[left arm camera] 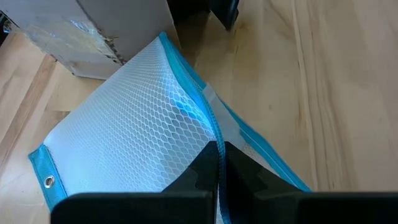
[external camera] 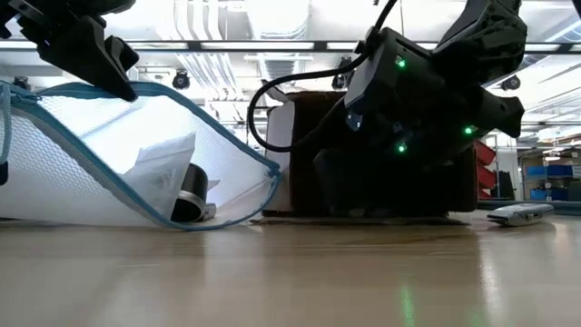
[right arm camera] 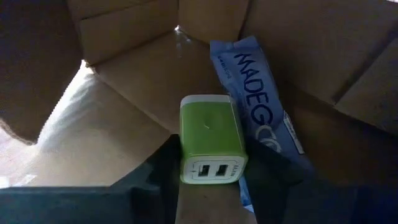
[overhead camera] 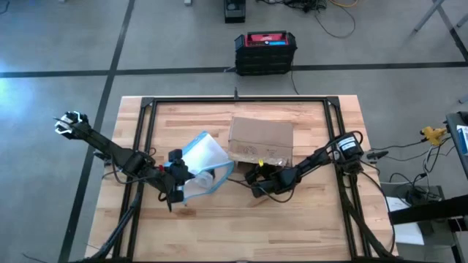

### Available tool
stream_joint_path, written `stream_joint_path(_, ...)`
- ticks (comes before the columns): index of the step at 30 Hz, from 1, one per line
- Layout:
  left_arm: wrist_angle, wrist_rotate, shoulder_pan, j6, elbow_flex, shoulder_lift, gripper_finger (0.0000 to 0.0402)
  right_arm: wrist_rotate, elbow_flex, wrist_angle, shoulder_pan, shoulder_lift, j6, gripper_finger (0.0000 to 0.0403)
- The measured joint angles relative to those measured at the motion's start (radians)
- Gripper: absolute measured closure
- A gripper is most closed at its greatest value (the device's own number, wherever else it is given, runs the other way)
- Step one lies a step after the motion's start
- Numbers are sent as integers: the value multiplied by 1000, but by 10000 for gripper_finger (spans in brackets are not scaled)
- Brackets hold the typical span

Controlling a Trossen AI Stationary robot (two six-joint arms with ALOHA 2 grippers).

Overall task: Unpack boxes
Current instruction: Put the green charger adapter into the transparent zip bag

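A brown cardboard box (overhead camera: pixel 259 139) lies at mid-table with its open side toward the near edge. My right gripper (right arm camera: pixel 211 169) reaches into that opening, closed on a green USB charger cube (right arm camera: pixel 210 134). Beside the cube, a blue printed packet (right arm camera: pixel 258 102) lies on the cardboard inside the box. Left of the box is a clear mesh pouch with a blue edge (overhead camera: pixel 206 162). My left gripper (left arm camera: pixel 217 163) is shut on it and holds its mouth up. A white item and a dark cylinder (external camera: pixel 191 204) lie inside the pouch. My left gripper pinches the pouch's blue edge strip (left arm camera: pixel 214 134) between its two fingers, which come slanting down from the table's left. That edge is raised, and the pouch's lower side (external camera: pixel 136 218) rests on the table. My right gripper pinches the charger's two opposite sides (right arm camera: pixel 184 152) between its fingers (right arm camera: pixel 158 171). It comes slanting down from the table's right into the box. The socket face points back at the wrist. I cannot tell whether the cube is off the cardboard.
A black frame's rails (overhead camera: pixel 234 100) run around the work area. A black-and-red case (overhead camera: pixel 265 51) stands on the floor beyond the far edge. A small grey object (external camera: pixel 517 214) lies on the table right of the box. Bare wood lies along the near edge (overhead camera: pixel 241 234).
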Motion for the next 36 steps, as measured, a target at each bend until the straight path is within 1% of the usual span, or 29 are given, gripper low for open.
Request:
stream_joint_path(2,17,0,0,0,0,0,401,-15,0,-2,15,-6,-13,283)
stream_joint_path(5,52,-1,0,4,0,13,401,-40,7,-6,66,-33,-44,283)
stream_joint_path(10,105,0,0,8,0,71,401,-40,41,0,160,-113,-159,283)
stream_joint_path(12,131,0,1,17,0,103,401,-47,66,3,189,-124,-206,283)
stream_joint_path(15,184,0,1,44,0,148,401,-122,103,57,207,-125,-335,283)
stream_joint_path(17,231,1,2,86,-1,168,401,-199,130,128,197,-108,-434,283)
stream_joint_path(21,281,1,6,129,18,184,401,-276,194,207,146,-37,-585,283)
stream_joint_path(24,279,14,5,126,38,187,402,-320,265,215,93,23,-687,282)
stream_joint_path(29,270,29,4,128,40,187,401,-456,403,290,15,153,-871,278)
stream_joint_path(33,264,30,3,129,38,188,402,-480,550,303,-30,251,-995,273)
stream_joint_path(36,257,29,4,129,37,189,402,-497,639,303,-52,308,-1064,259)
